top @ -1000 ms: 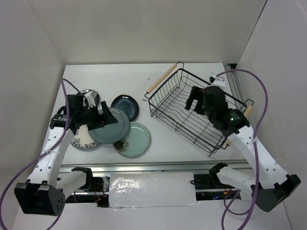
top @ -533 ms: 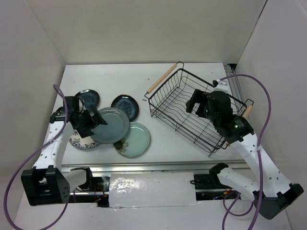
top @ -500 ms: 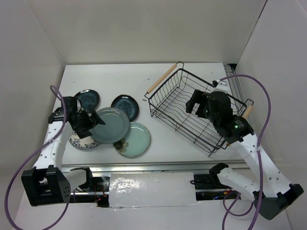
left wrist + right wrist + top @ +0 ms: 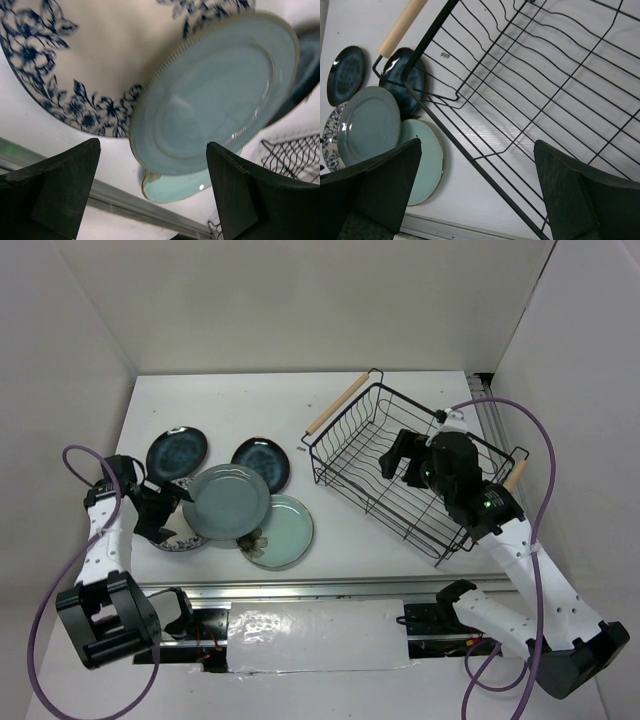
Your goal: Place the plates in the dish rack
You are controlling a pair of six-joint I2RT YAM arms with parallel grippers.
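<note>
The grey-teal plate [image 4: 226,501] lies flat, overlapping the white plate with blue flowers [image 4: 168,537] and the pale mint plate [image 4: 281,531]. Two glossy dark navy plates [image 4: 177,451] [image 4: 262,462] lie behind them. My left gripper [image 4: 160,515] is open, low over the floral plate's left side and holding nothing. Its wrist view looks across the floral plate [image 4: 100,60] to the grey-teal plate [image 4: 215,100] and mint plate [image 4: 185,187]. The black wire dish rack [image 4: 352,430] stands at the right with no plates in it. My right gripper [image 4: 400,458] hangs open above the rack's base [image 4: 545,75].
The rack's wooden handles [image 4: 337,405] [image 4: 517,472] stick out at its far-left and right ends. A metal rail [image 4: 300,588] runs along the table's near edge. White walls enclose the table on three sides.
My left arm has drawn back to the left and toward the near edge, off the grey-teal plate, uncovering the far-left navy plate. The right gripper has shifted slightly left over the rack.
</note>
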